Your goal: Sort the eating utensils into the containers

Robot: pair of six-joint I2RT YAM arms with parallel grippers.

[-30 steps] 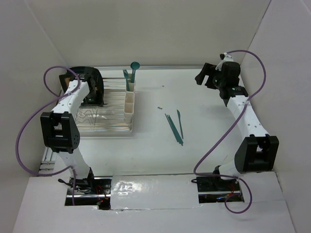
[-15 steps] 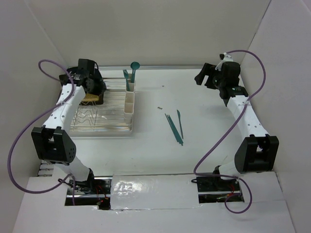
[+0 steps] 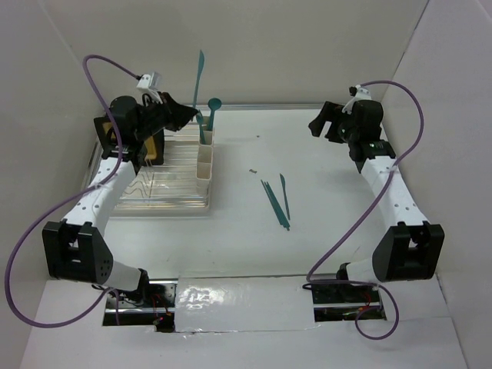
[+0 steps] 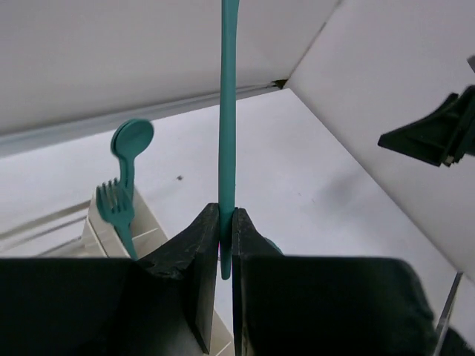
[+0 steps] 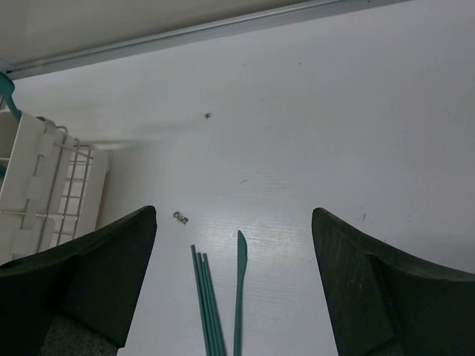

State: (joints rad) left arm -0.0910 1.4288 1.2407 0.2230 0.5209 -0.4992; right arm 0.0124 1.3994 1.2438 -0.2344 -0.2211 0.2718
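Note:
My left gripper [image 3: 183,115] [image 4: 226,222] is shut on the lower end of a slim teal utensil [image 3: 201,75] [image 4: 228,111]. The utensil stands upright, above and just left of the far end of the cream containers [image 3: 205,160] [image 4: 152,239]. I cannot tell what kind of utensil it is. A teal spoon [image 3: 214,104] [image 4: 132,139] and a fork [image 3: 201,120] [image 4: 115,208] stand in the far cup. On the table lie three thin teal handles [image 3: 274,204] [image 5: 208,304] and a knife [image 3: 284,195] [image 5: 240,293]. My right gripper [image 3: 319,121] [image 5: 234,219] hangs open, high above them.
A clear wire dish rack [image 3: 165,191] [image 5: 74,189] stands left of the containers, with a yellow-and-black plate [image 3: 152,146] in it. A small dark speck [image 3: 252,171] [image 5: 180,217] lies near the loose utensils. White walls enclose the table at the back and both sides.
The left arm has risen from low over the dish rack and swung right, and now holds a teal utensil upright by the containers. The right arm has barely moved.

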